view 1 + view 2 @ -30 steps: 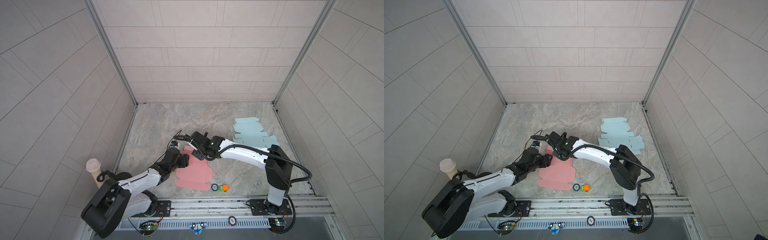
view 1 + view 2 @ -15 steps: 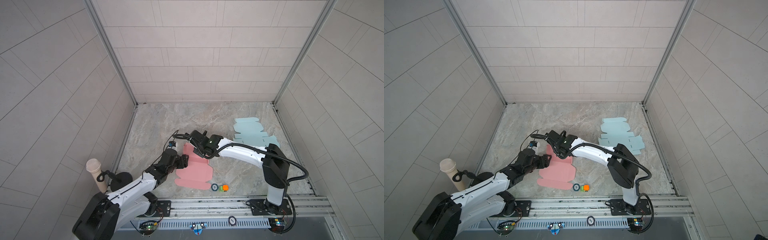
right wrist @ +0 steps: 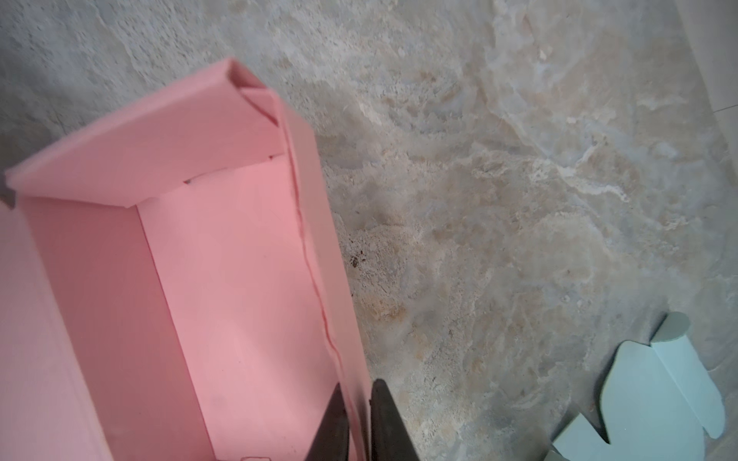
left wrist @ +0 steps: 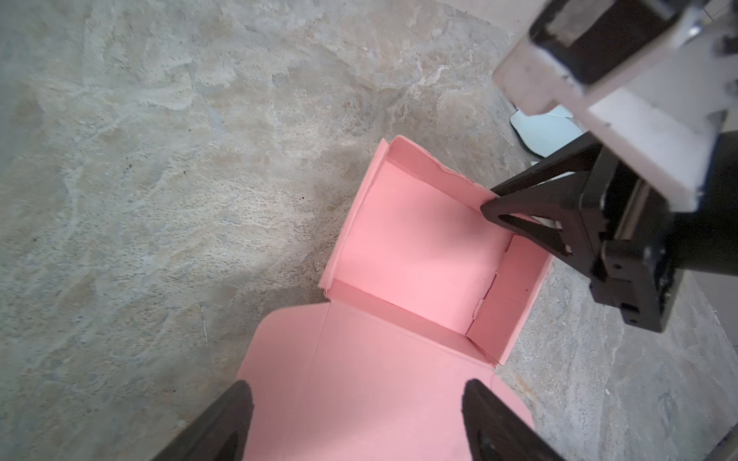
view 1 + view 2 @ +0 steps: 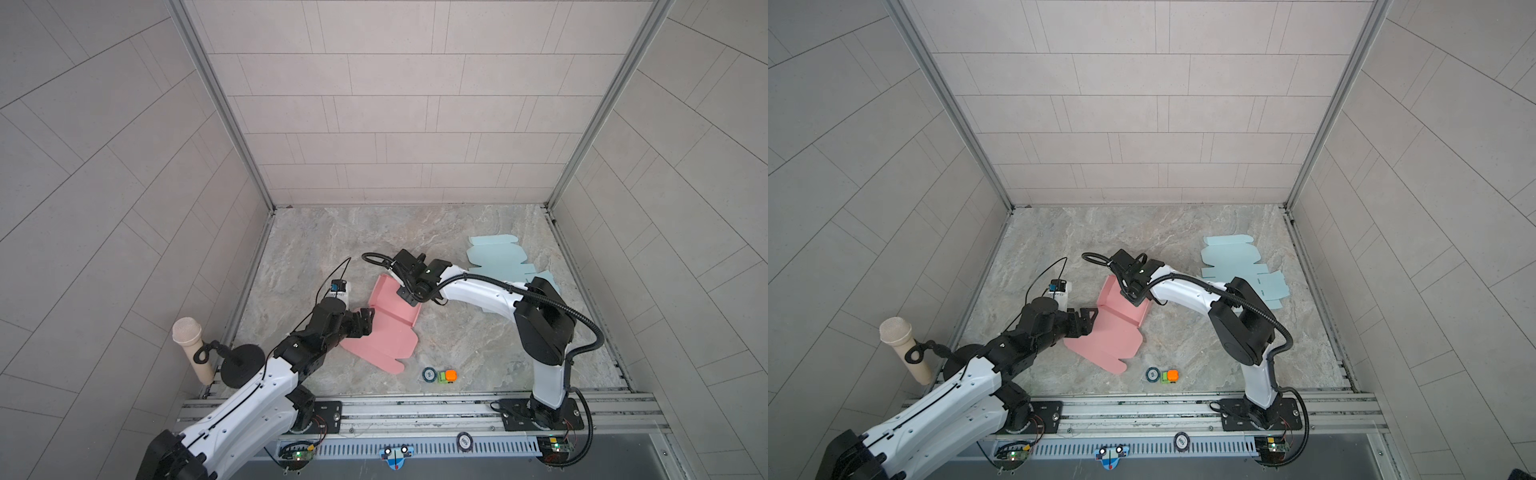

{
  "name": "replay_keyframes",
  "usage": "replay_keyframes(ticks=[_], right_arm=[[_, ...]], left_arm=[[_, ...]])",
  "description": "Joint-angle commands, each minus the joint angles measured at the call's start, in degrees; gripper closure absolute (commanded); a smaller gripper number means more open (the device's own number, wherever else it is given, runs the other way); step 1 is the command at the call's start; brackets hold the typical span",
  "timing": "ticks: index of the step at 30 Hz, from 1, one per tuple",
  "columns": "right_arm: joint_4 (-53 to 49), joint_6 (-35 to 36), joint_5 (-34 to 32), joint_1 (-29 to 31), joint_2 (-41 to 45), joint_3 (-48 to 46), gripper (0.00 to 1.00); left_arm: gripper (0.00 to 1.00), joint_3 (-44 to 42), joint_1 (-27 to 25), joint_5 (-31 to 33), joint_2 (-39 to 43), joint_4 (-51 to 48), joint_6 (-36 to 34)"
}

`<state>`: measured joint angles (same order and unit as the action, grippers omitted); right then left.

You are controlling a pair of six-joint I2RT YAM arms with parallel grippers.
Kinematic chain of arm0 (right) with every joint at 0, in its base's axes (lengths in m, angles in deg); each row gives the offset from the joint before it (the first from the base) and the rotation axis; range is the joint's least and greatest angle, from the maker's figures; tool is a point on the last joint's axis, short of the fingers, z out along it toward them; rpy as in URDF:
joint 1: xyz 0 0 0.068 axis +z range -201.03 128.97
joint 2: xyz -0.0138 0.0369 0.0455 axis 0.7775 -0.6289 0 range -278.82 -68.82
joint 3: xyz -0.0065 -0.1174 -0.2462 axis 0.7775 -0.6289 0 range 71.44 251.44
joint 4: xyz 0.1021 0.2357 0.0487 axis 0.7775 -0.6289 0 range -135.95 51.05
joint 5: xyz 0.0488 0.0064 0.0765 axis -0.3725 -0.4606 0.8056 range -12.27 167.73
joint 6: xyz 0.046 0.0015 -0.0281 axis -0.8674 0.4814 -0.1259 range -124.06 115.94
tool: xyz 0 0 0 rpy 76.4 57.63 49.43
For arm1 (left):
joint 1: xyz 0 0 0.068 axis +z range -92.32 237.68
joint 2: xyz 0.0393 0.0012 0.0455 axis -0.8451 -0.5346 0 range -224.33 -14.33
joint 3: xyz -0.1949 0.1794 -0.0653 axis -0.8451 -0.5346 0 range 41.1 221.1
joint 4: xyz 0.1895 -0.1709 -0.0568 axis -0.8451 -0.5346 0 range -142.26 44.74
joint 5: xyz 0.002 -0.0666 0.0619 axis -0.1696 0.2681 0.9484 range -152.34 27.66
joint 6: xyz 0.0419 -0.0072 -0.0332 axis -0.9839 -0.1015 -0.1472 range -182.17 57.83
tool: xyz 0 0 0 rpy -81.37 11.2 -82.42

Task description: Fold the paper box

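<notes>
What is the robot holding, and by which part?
The right gripper pinches the pink box by its upright side wall. The left gripper is open, holding nothing.

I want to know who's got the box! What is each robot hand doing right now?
Left gripper: open, holding nothing.
Right gripper: shut on the pink paper box wall.

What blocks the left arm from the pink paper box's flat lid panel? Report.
Likely nothing, so yes: the open left fingers sit over that panel; the right fingers pinch a side wall.
</notes>
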<state>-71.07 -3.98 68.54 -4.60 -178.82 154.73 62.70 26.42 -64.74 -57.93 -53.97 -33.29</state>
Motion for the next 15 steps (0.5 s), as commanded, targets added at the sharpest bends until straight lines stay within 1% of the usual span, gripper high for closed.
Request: replay_keyframes(ticks=[1,3,8,11,13,15], right_arm=[[1.2,-2.0,5.2,-2.1,-0.7,-0.8,0.87],[1.4,-2.6,6.5,-3.2,-1.0,-1.0,0.88],[1.2,-3.6,7.5,-4.7,-1.8,-1.2,0.89],[1.2,-4.3,8.4,-5.3,-2.5,-1.3,0.89],[1.1,-4.7,8.7,-5.6,-3.2,-1.2,0.89],[1.2,-4.9,9.1,-5.6,-3.6,-1.3,0.89]], left_arm=[[0.07,2.4,0.2,0.8,1.7,-6.3,-1.0],[0.0,3.2,0.2,0.6,3.0,-8.5,-0.7],[0.0,4.6,0.2,0.6,5.6,-14.1,1.0],[0.0,4.0,0.2,1.3,6.4,-15.8,3.6],[0.0,2.4,0.2,1.9,7.7,-14.9,6.1],[0.0,0.8,0.2,0.4,7.6,-11.9,8.4]])
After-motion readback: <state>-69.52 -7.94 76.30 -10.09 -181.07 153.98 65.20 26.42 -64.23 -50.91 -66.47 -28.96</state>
